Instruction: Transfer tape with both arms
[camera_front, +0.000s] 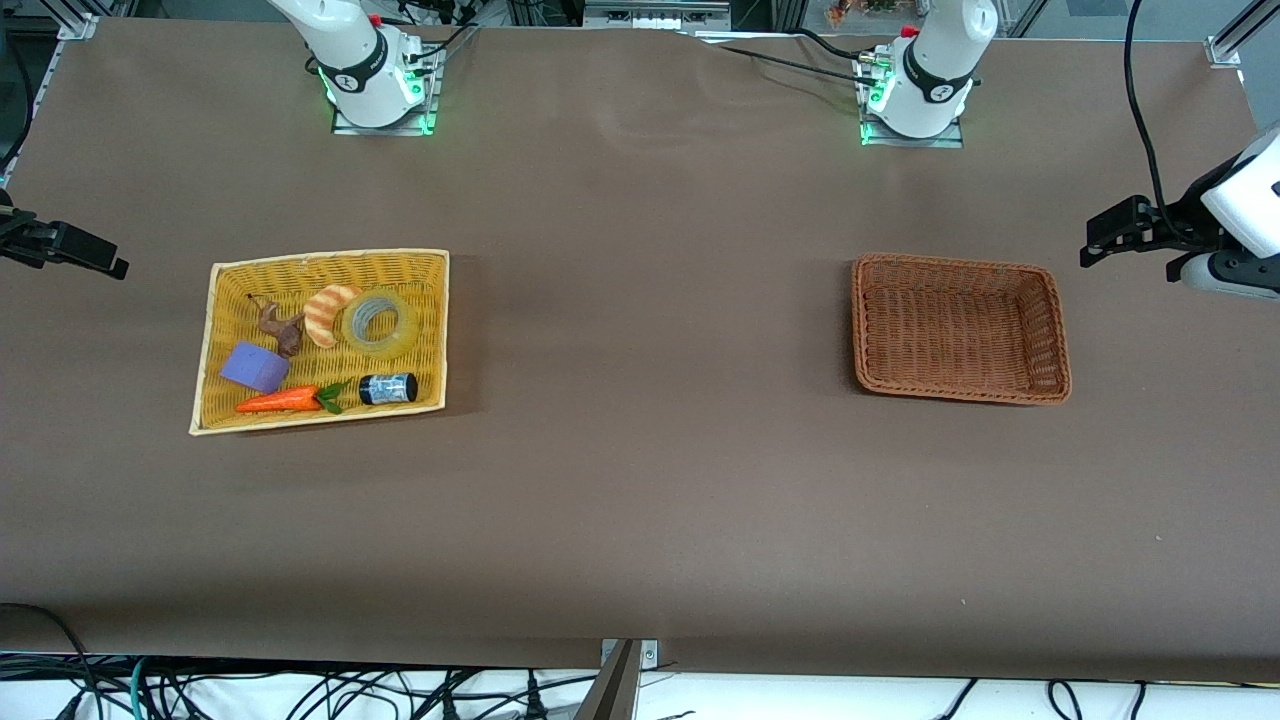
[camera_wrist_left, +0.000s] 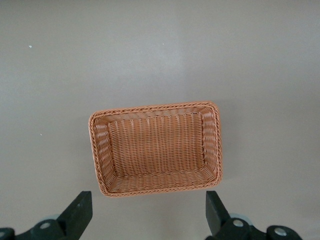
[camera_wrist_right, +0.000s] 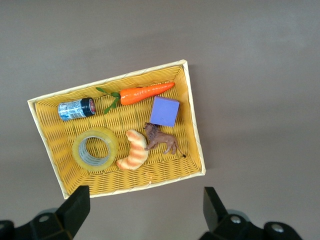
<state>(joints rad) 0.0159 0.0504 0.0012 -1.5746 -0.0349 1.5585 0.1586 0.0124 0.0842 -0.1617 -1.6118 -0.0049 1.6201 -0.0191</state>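
Desk (camera_front: 640, 500): brown covering, bare along the edge nearest the front camera.

Yellow basket (camera_front: 215, 340), toward the right arm's end of the desk. Contents, nearest row first: toy carrot (camera_front: 280, 401) with green leaves; small black-capped jar (camera_front: 388, 388) lying on its side; purple block (camera_front: 254, 366). Farther row: brown animal figure (camera_front: 281, 328); orange striped croissant toy (camera_front: 326, 313); the tape (camera_front: 379, 322), lying flat with its grey core facing up, just beside the croissant toy and farther from the camera than the jar. Nothing grips it.

Brown wicker basket (camera_front: 1060, 340), toward the left arm's end of the desk, well apart from the yellow basket. Holds nothing; judged to be the destination.

Right hand (camera_wrist_right: 142, 210): hangs high above the yellow basket's side of the desk, fingers spread wide, released, grasping nothing. The tape (camera_wrist_right: 95, 148) lies in plain sight beneath it.

Left hand (camera_wrist_left: 147, 212): hangs high above the brown wicker basket (camera_wrist_left: 155, 187), fingers spread wide, released, grasping nothing. This arm waits.

Progress: judged at the very start. No step is done. Left to do: right hand descends and takes the tape, lifts it out, passes it to the left hand mid-desk, and the left hand sets it in the brown wicker basket.
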